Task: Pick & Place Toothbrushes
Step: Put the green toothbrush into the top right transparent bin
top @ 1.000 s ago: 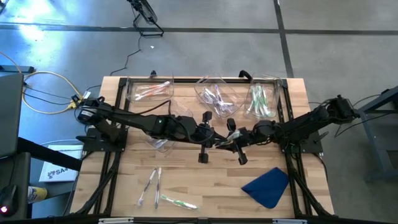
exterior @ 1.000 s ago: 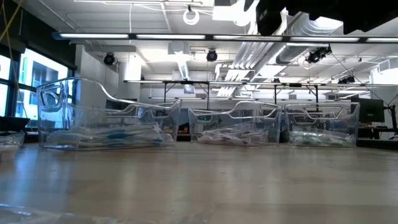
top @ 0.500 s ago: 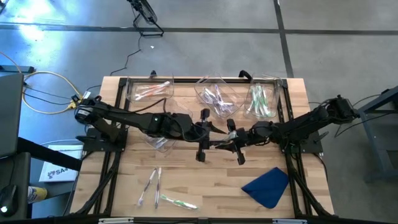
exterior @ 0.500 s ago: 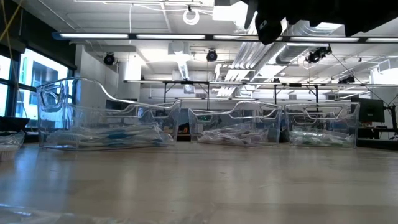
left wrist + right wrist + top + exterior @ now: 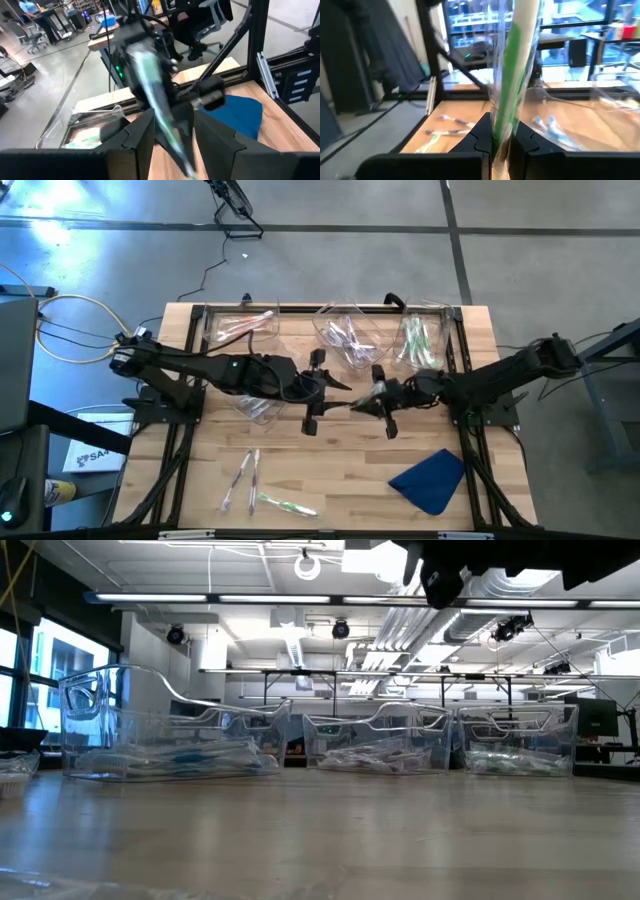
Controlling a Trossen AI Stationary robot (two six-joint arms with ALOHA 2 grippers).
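Observation:
A green-and-white toothbrush (image 5: 516, 70) in clear wrap hangs over the table's middle, with my right gripper (image 5: 363, 402) shut on it. It stands up, leaning back over my right gripper; my left gripper (image 5: 338, 386) is open. In the left wrist view the toothbrush (image 5: 152, 85) runs, blurred, between my left fingers (image 5: 142, 135); whether they touch it I cannot tell. Loose toothbrushes (image 5: 243, 473) lie flat on the table near its front left, one of them green (image 5: 287, 503). More toothbrushes lie in three clear bins at the far edge. My right gripper pinches one end of the toothbrush (image 5: 500, 127) between its two fingers. The fingers come level from the table's right side, and the toothbrush stands up across them, leaning back over the gripper. It is lifted clear of the table.
Three clear bins (image 5: 241, 326) (image 5: 348, 335) (image 5: 421, 340) stand in a row along the far edge, also in the low view (image 5: 170, 735). Another clear bin (image 5: 257, 410) sits under my left arm. A blue cloth (image 5: 430, 478) lies at the front right.
My left gripper has drawn back toward the table's left edge, away from my right gripper, and risen a little. The toothbrush has stayed with my right gripper, which has kept its place over the table's middle.

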